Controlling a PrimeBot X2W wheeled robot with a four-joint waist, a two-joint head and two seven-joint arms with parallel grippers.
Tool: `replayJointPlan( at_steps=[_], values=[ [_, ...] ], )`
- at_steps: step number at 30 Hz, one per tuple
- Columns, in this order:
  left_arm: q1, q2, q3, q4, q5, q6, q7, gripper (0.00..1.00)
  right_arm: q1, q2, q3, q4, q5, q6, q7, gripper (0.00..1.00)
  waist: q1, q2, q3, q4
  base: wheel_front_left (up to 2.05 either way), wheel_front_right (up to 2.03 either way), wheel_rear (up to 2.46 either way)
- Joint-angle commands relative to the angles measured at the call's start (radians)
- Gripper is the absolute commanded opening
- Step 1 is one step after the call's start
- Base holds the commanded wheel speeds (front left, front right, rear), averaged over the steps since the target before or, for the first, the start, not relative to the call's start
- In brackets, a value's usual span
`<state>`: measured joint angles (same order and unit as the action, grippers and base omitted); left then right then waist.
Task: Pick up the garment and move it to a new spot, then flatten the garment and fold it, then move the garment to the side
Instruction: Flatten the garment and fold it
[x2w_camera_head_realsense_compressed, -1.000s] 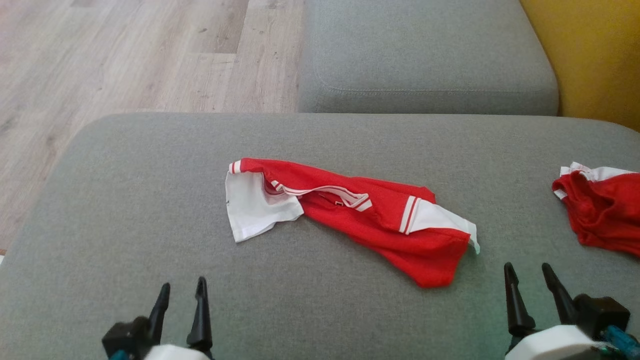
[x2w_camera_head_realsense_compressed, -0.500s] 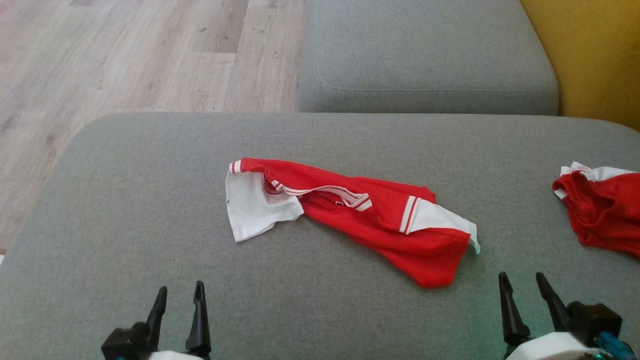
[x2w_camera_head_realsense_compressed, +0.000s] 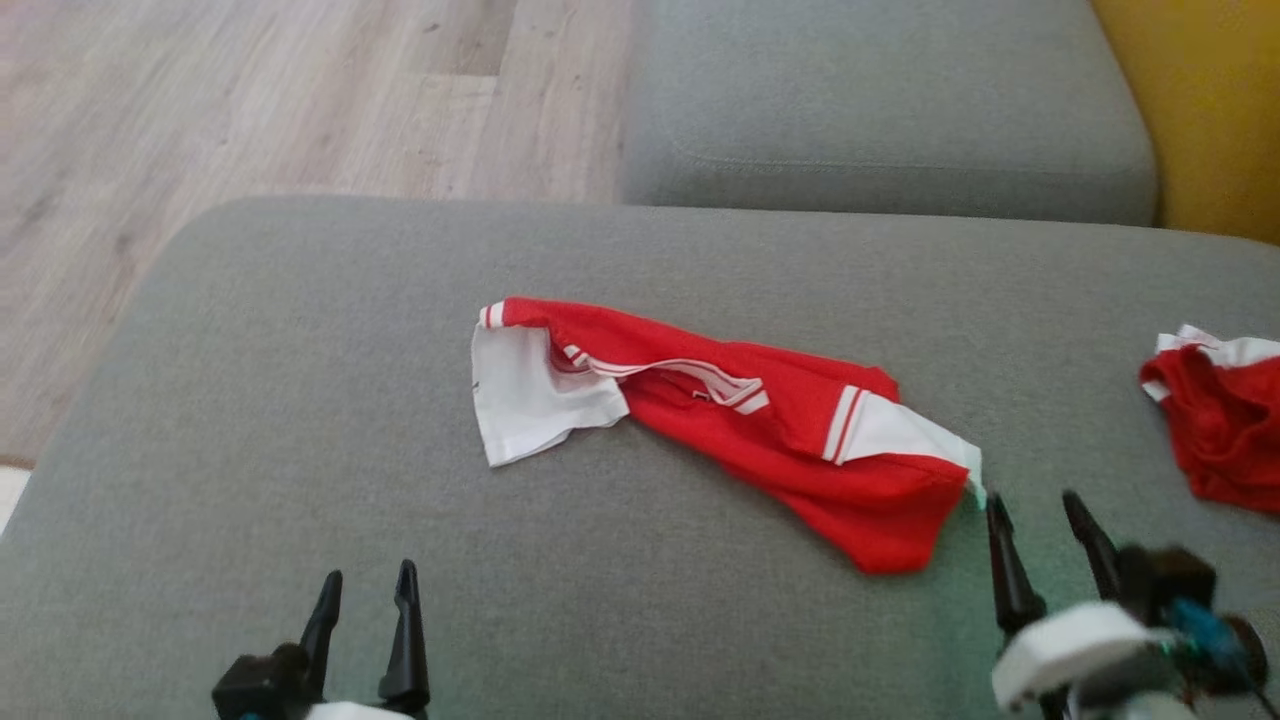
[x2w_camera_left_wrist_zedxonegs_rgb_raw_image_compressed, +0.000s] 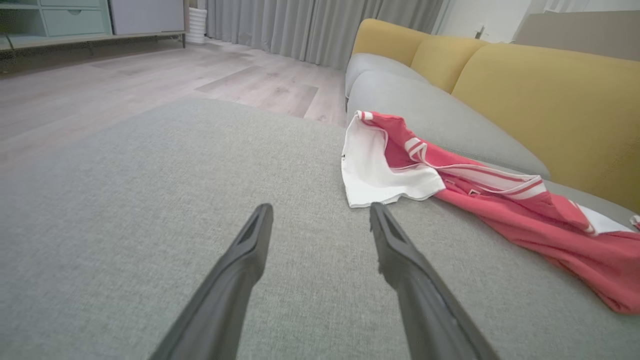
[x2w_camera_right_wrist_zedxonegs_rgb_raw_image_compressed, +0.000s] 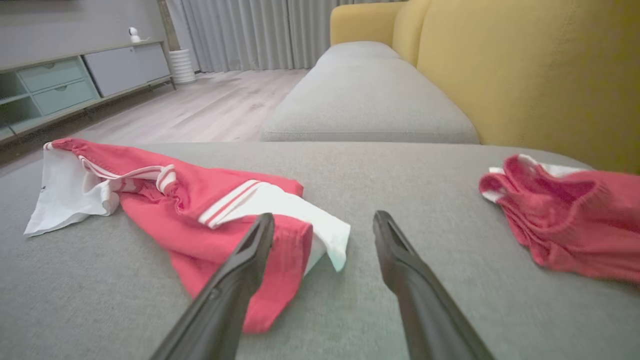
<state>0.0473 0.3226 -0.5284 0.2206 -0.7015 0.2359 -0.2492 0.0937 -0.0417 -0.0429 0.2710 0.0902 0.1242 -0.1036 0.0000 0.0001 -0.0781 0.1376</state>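
- Red-and-white garment (x2w_camera_head_realsense_compressed: 760, 430): crumpled into a long band across the middle of the broad grey cushion (x2w_camera_head_realsense_compressed: 300, 400), running from far left to near right.
- At its left end, a white sleeve spread flat; near its right end, a white sleeve with red stripes, and a bunched red fold nearest of all.
- Right gripper (x2w_camera_head_realsense_compressed: 1035, 505): fingers spread wide, nothing between them, just beside the garment's near right end; contact with the cloth impossible to tell.
- Left gripper (x2w_camera_head_realsense_compressed: 370, 572): fingers likewise wide apart and empty, low at the near left, pointing toward the white left sleeve but well apart from it.
- Second red piece (x2w_camera_head_realsense_compressed: 1220, 430), with white trim, heaped at the cushion's right edge, apart from the garment.
- Farther off, another grey seat cushion (x2w_camera_head_realsense_compressed: 880, 100), with a yellow backrest (x2w_camera_head_realsense_compressed: 1210, 100) on the right.
- Pale wooden floor (x2w_camera_head_realsense_compressed: 250, 100) to the far left; cabinet (x2w_camera_right_wrist_zedxonegs_rgb_raw_image_compressed: 60, 80) and grey curtains (x2w_camera_right_wrist_zedxonegs_rgb_raw_image_compressed: 250, 30) beyond.
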Motion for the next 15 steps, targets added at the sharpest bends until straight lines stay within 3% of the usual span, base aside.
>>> replayJointPlan(
  at_steps=[1,7,15],
  values=[
    [-0.056,0.002,0.027,-0.034,0.016,-0.006,-0.01,1.0,-0.105,-0.009,0.022,-0.003,-0.029,0.007,0.011,1.0,0.0,-0.0001,0.016,0.02,0.0,0.0,0.0],
    [-0.069,-0.003,0.017,-0.035,0.024,-0.005,-0.006,1.0,-0.196,-0.009,0.017,0.131,-0.082,0.007,0.028,1.0,0.0,-0.0001,0.043,0.059,0.0,0.0,0.0],
    [-0.073,-0.002,0.017,-0.03,0.026,0.0,-0.005,1.0,-0.277,-0.009,-0.01,0.323,-0.125,0.007,-0.027,1.0,0.0,-0.0001,0.067,0.094,0.0,0.0,0.0]
  ],
)
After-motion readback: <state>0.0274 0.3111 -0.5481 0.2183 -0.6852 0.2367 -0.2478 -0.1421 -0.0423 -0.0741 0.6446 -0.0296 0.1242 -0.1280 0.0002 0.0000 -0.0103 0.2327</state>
